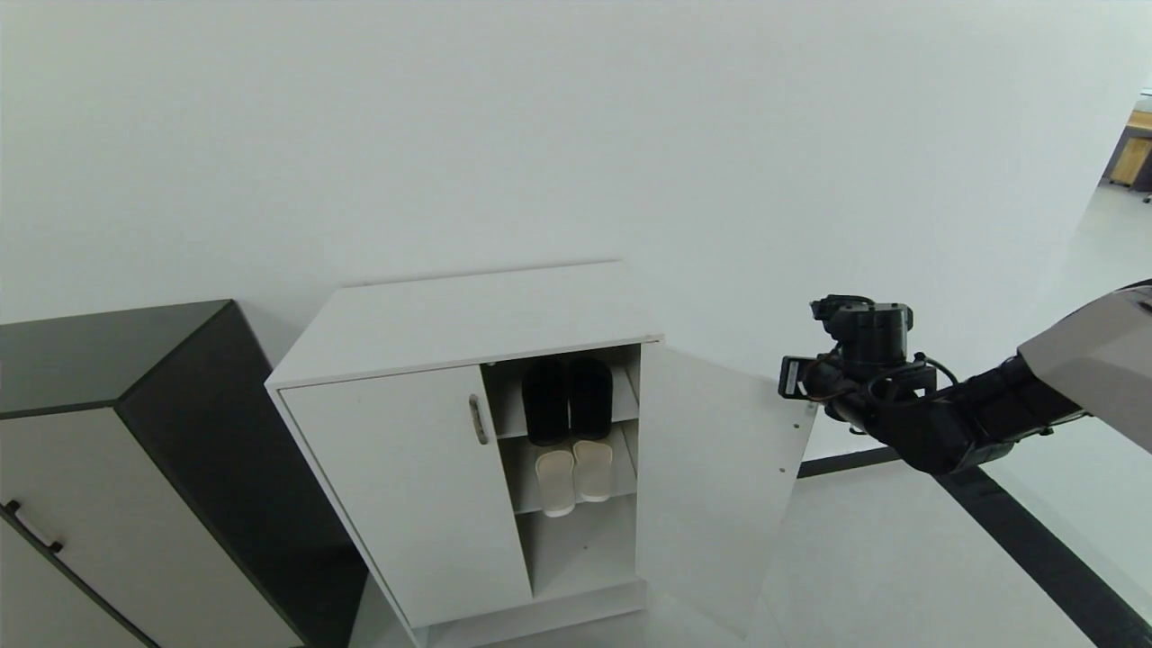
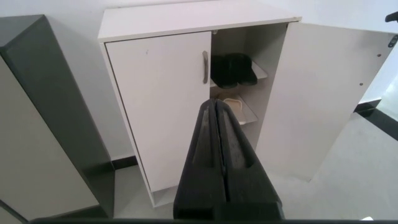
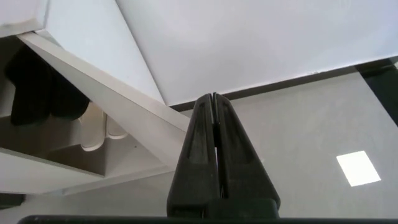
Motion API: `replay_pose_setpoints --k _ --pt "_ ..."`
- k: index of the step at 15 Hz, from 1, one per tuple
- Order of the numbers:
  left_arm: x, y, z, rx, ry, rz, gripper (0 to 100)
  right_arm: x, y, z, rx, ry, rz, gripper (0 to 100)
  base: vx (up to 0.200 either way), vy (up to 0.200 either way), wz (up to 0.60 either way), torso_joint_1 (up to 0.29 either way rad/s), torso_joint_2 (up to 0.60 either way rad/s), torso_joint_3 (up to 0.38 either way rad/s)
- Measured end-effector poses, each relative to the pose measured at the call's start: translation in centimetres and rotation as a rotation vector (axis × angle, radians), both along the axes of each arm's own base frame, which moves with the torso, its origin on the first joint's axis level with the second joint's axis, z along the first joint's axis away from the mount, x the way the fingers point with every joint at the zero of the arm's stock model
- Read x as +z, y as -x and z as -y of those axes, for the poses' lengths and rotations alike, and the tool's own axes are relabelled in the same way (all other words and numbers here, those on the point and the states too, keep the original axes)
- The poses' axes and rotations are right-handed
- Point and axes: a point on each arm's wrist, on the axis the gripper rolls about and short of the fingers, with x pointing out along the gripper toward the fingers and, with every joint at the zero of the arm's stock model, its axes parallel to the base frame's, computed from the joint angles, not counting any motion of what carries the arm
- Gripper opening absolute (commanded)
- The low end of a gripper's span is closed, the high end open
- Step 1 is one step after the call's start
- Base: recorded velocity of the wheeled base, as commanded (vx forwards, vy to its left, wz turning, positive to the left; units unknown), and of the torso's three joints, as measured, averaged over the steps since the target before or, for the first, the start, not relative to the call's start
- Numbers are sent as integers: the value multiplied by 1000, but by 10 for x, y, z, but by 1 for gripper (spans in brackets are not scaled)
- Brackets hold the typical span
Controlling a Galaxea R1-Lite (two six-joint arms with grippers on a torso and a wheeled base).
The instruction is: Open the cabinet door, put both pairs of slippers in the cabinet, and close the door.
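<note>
The white cabinet (image 1: 468, 315) stands against the wall with its right door (image 1: 711, 468) swung wide open and its left door (image 2: 165, 99) closed. A black pair of slippers (image 1: 567, 400) lies on the upper shelf. On the shelf below rests a white pair of slippers (image 1: 573, 475). My right gripper (image 3: 214, 99) is shut and holds nothing; it hovers by the top outer corner of the open door (image 3: 112, 93). My left gripper (image 2: 216, 106) is shut and empty too, held back from the cabinet front and facing its middle.
A dark grey cabinet (image 1: 108, 360) with pale doors stands close on the left of the white one. A black stripe (image 1: 1035, 540) runs across the pale floor at the right. The bottom compartment (image 1: 576, 549) holds nothing.
</note>
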Motion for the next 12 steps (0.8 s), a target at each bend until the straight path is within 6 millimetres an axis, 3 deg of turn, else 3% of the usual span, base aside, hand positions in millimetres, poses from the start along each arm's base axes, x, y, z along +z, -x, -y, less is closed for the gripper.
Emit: replay_pose_setpoints --k 12 --pt "0 0 0 0 0 0 0 -18 -9 -1 -9 16 -33 0 0 0 0 0 0 0"
